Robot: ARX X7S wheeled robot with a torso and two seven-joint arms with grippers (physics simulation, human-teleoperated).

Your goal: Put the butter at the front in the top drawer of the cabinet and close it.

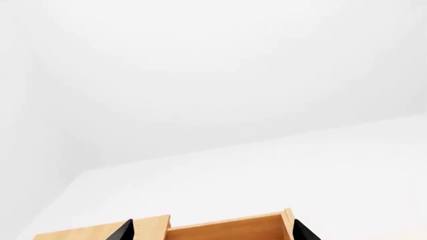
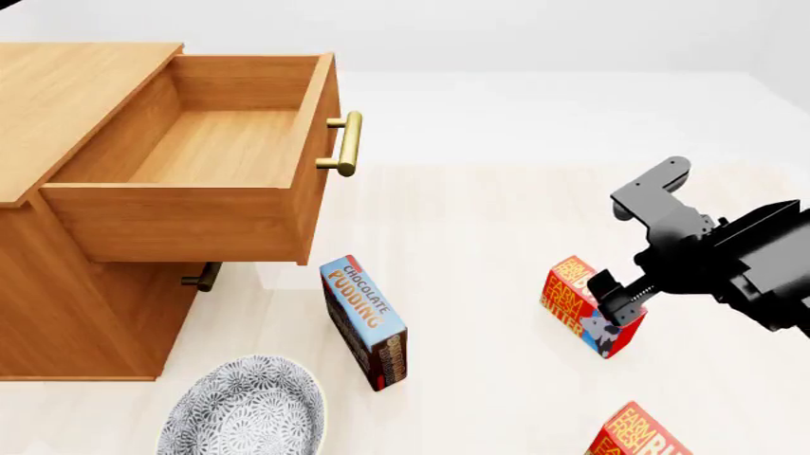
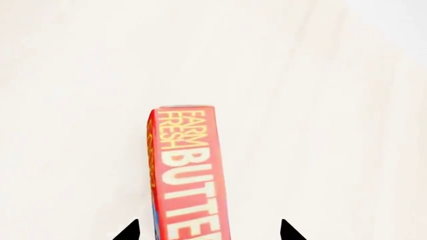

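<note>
Currently the right gripper (image 2: 616, 301) straddles the butter (image 2: 579, 301), fingers apart on either side, not yet clamped, aligned for a squeeze. Well away from this hand, the top drawer (image 2: 190, 223) of the cabinet (image 2: 76, 313) stands open to receive it

Where the right arm would be, the head view shows a dark-haired person in a dark grey top. Wrist views only show black pointed fingertips (image 3: 128, 232). No markings, far as I can tell.
</note>
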